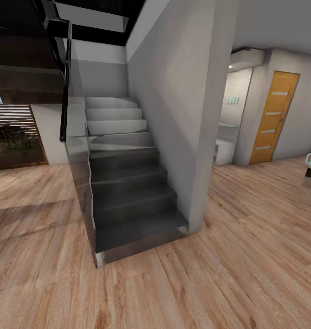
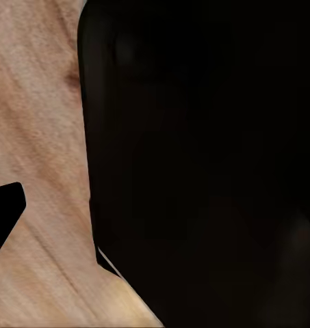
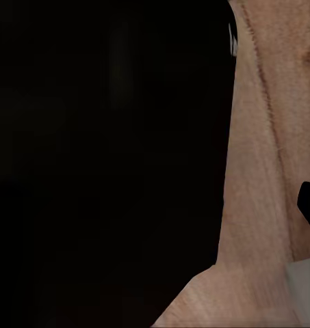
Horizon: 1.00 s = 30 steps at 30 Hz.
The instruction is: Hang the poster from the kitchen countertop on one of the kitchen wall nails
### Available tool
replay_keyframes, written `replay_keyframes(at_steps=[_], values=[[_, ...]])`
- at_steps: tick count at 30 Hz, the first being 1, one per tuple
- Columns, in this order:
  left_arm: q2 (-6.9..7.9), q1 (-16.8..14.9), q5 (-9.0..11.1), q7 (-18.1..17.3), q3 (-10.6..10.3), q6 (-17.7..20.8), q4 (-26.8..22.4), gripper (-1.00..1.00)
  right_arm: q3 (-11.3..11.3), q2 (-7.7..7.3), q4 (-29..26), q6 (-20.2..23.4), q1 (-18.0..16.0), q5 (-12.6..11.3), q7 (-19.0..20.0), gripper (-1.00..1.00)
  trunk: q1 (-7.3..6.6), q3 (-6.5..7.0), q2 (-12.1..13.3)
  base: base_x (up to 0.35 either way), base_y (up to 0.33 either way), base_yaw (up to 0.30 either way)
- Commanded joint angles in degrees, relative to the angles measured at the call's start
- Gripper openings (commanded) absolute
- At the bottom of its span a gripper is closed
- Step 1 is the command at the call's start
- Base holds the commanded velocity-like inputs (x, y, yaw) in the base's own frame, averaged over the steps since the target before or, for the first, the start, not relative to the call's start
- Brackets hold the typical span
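I'm facing a staircase (image 1: 128,183) here, dark grey treads at the bottom going to pale ones higher up, with a glass balustrade (image 1: 77,155) and a black handrail (image 1: 64,87) along its left side and a grey wall (image 1: 178,114) closing off its right. Wood plank floor (image 1: 228,274) runs all around the foot of the stairs. Off to the right, past the wall, an orange wooden door (image 1: 273,118) with pale horizontal strips stands shut, and beside it an opening shows a white-lit room, too blurred for me to name what is inside. At the far left there's a slatted wooden panel (image 1: 13,132) with greenery behind it. From my left wrist I get a big black shape against the floor planks, and my right wrist gives much the same, so I cannot tell how far either hand is open or whether it holds anything. The poster and the kitchen countertop aren't in front of me right now.
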Motion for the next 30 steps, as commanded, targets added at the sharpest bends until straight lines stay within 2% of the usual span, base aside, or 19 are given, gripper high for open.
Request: replay_keyframes(at_steps=[1, 7, 27, 30], values=[[-0.33, 0.33, 0.03, -0.33, 0.00, -0.15, -0.33, 1.00, -0.24, -0.16, -0.33, -0.33, -0.34, -0.33, -0.05, 1.00, 0.00, -0.03, -0.01, 0.000, 0.000, 0.000], [-2.23, 1.74, 0.05, -0.46, -0.11, -0.16, -1.90, 1.00, -0.22, -0.20, -0.53, -0.34, -1.44, -0.35, -0.01, 1.00, 0.00, -0.03, -0.01, 0.000, 0.000, 0.000], [-2.17, 1.67, 0.06, -0.44, -0.14, -0.16, -1.75, 1.00, -0.21, -0.21, -0.39, -0.34, -1.42, -0.35, -0.01, 1.00, 0.00, -0.03, -0.01, 0.000, 0.000, 0.000], [-2.80, 1.96, -0.22, -0.03, -0.05, -0.43, -2.73, 1.00, -0.34, -1.19, -1.38, -1.32, -2.41, -0.35, -0.06, 1.00, 0.00, -0.03, -0.01, 0.000, 0.000, 0.000]])
